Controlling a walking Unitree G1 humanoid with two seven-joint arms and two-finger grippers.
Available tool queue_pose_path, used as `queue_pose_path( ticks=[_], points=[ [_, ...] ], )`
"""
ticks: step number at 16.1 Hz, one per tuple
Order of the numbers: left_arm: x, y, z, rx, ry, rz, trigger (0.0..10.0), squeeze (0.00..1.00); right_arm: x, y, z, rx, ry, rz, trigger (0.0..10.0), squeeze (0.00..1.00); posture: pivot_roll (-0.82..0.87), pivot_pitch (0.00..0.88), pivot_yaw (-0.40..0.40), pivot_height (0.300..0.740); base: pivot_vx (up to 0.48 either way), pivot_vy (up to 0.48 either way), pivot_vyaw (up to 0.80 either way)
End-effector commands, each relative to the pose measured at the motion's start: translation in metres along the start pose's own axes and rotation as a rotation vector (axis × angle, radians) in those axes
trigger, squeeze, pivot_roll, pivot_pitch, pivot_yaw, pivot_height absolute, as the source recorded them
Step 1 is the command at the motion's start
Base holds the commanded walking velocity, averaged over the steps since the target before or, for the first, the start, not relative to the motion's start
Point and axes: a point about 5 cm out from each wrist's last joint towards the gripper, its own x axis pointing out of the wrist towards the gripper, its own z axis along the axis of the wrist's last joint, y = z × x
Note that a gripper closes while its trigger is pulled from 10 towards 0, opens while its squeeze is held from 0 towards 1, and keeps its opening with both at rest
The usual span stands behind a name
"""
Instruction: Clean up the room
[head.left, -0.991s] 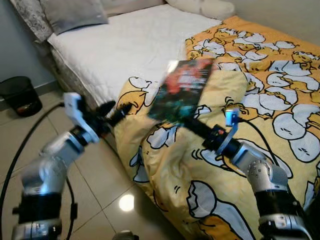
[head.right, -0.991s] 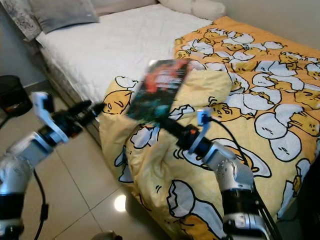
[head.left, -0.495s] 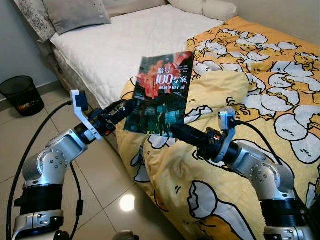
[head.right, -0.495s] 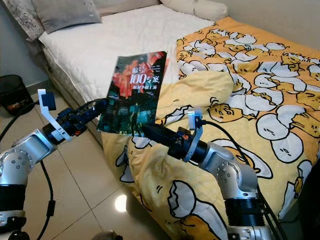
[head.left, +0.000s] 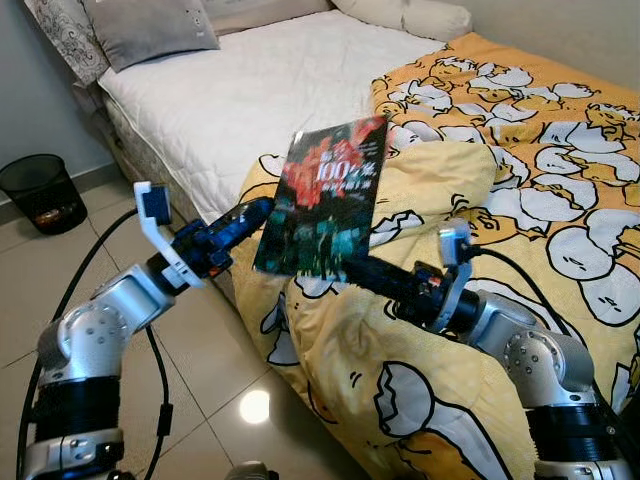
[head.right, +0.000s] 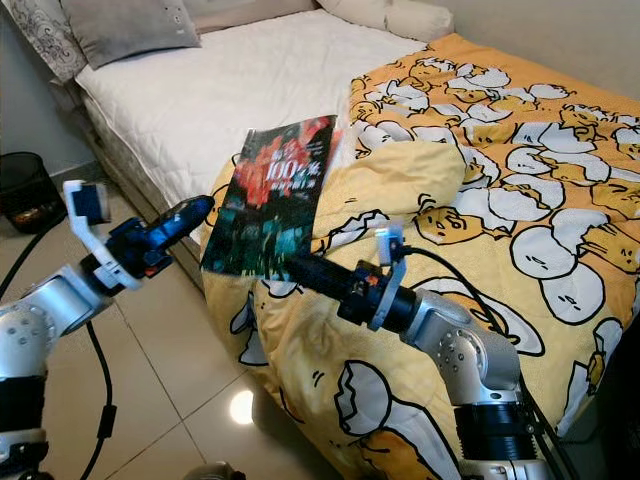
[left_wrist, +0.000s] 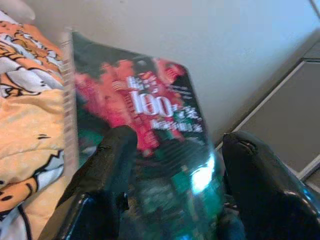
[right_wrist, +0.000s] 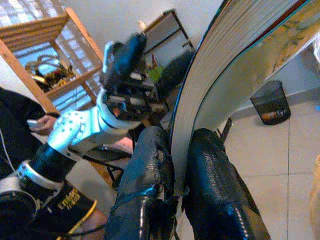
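Left eye view has the right gripper (head.left: 352, 268) clamped on the bottom edge of a paperback book (head.left: 322, 195), holding it upright above the yellow duck-print duvet (head.left: 520, 150) at the bed's edge. Right wrist view confirms it: both fingers (right_wrist: 150, 165) pinch the page block tight. The left gripper (head.left: 250, 212) is right at the book's left edge, its fingers (left_wrist: 112, 155) spread apart with the cover between them, not gripping. A black wastebasket (head.left: 40, 190) sits on the tiled floor (head.left: 200, 380).

A black wastebasket (head.left: 40, 188) stood on the tiled floor (head.left: 200, 360) beside the bed (head.left: 250, 90). A grey pillow (head.left: 150, 30) lay at the bed's head.
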Motion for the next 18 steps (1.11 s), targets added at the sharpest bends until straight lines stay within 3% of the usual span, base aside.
queue_pose_path(
  ticks=[1, 3, 4, 7, 8, 9, 10, 14, 15, 16, 17, 18],
  points=[
    [-0.001, -0.007, 0.001, 0.000, 0.002, -0.042, 0.0, 0.00, 0.002, 0.004, 0.007, -0.042, -0.013, 0.017, 0.0, 0.00, 0.03, 0.000, 0.049, 0.740, 0.000, 0.000, 0.00],
    [-0.003, -0.006, 0.001, 0.018, 0.002, -0.012, 0.0, 0.00, 0.004, 0.006, 0.009, -0.047, -0.020, 0.030, 0.0, 0.00, 0.03, 0.000, 0.061, 0.740, 0.000, 0.000, 0.00],
    [-0.007, 0.005, 0.007, 0.089, -0.045, 0.099, 9.8, 0.00, 0.004, 0.008, 0.011, -0.054, -0.027, 0.042, 0.0, 0.00, 0.03, 0.000, 0.067, 0.740, 0.000, 0.000, 0.00],
    [-0.018, 0.029, 0.009, 0.119, -0.074, 0.294, 10.0, 0.00, 0.005, 0.010, 0.013, -0.056, -0.035, 0.063, 0.0, 0.00, 0.04, 0.000, 0.063, 0.740, 0.000, 0.000, 0.00],
    [-0.019, 0.034, 0.005, 0.094, -0.066, 0.303, 10.0, 0.51, 0.007, 0.013, 0.013, -0.058, -0.030, 0.087, 0.0, 0.00, 0.04, 0.000, 0.061, 0.740, 0.000, 0.000, 0.00],
    [-0.018, 0.035, 0.003, 0.078, -0.062, 0.299, 10.0, 0.91, 0.008, 0.015, 0.013, -0.060, -0.027, 0.098, 0.0, 0.00, 0.04, 0.000, 0.060, 0.740, 0.000, 0.000, 0.00],
    [-0.016, 0.035, -0.001, 0.038, -0.057, 0.277, 10.0, 1.00, 0.009, 0.016, 0.013, -0.061, -0.023, 0.105, 0.0, 0.00, 0.04, 0.000, 0.060, 0.740, 0.000, 0.000, 0.00],
    [0.000, 0.036, -0.017, -0.074, -0.009, 0.172, 10.0, 1.00, 0.013, 0.022, 0.010, -0.052, 0.004, 0.151, 0.0, 0.00, 0.01, 0.000, 0.072, 0.740, 0.000, 0.000, 0.00],
    [0.006, 0.037, -0.016, -0.117, -0.026, 0.155, 10.0, 0.35, 0.013, 0.023, 0.009, -0.049, 0.008, 0.157, 0.0, 0.00, 0.01, 0.000, 0.075, 0.740, 0.000, 0.000, 0.00],
    [0.008, 0.037, -0.014, -0.133, -0.034, 0.138, 10.0, 0.10, 0.013, 0.024, 0.008, -0.048, 0.010, 0.158, 0.0, 0.00, 0.00, 0.000, 0.080, 0.740, 0.000, 0.000, 0.00],
    [0.012, 0.034, -0.011, -0.152, -0.046, 0.096, 10.0, 0.00, 0.013, 0.023, 0.007, -0.046, 0.014, 0.157, 0.0, 0.00, -0.01, 0.000, 0.086, 0.740, 0.000, 0.000, 0.00],
    [0.015, 0.031, -0.008, -0.173, -0.055, 0.049, 10.0, 0.00, 0.013, 0.023, 0.005, -0.045, 0.020, 0.152, 0.0, 0.00, -0.01, 0.000, 0.090, 0.740, 0.000, 0.000, 0.00]
  ],
)
